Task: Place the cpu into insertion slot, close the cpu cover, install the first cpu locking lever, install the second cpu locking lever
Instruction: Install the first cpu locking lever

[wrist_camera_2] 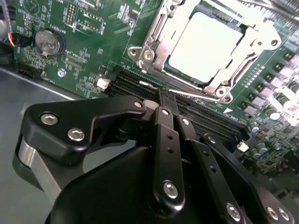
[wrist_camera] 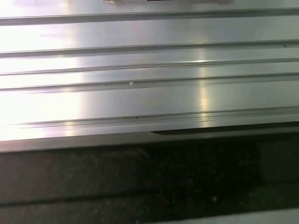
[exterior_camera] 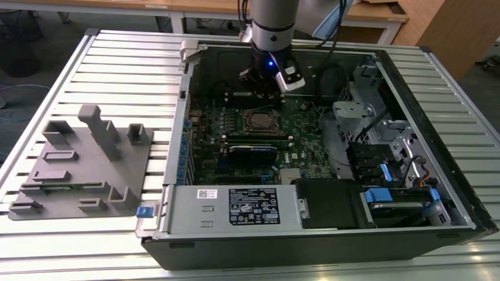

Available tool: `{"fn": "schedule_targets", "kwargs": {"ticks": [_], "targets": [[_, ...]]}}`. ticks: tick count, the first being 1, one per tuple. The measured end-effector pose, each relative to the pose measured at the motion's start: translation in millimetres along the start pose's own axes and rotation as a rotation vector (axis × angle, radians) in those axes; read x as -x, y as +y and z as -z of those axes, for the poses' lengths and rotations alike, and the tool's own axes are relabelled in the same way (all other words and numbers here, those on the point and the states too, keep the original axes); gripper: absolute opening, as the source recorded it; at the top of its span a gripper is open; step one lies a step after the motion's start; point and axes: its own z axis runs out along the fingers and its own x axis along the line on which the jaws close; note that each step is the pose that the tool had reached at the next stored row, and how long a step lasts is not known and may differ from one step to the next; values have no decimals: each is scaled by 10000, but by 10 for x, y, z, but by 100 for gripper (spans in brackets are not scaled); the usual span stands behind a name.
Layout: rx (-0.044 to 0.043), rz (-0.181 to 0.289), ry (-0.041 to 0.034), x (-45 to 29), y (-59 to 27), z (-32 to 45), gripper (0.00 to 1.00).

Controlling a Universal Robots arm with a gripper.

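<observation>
Exterior view: the gripper hangs in the upper middle of the frame, inside the open computer case and over the green motherboard. The cpu lies in the insertion slot near the frame's centre, just below the gripper. A grey fixture stands at the exterior view's left.

Second wrist view: the black fingers are pressed together and hold nothing. The cpu cover lies flat around the cpu.

First wrist view: a slatted metal table.

Downward pincer, seemingly closed
</observation>
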Motion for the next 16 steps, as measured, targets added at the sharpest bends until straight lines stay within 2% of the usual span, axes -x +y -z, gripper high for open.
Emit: {"fn": "schedule_targets", "kwargs": {"ticks": [3, 13, 16], "targets": [[49, -57, -30, -5, 0, -1, 11], [42, -237, -76, -8, -44, -6, 11], [43, -307, -130, -9, -49, -15, 11]]}}
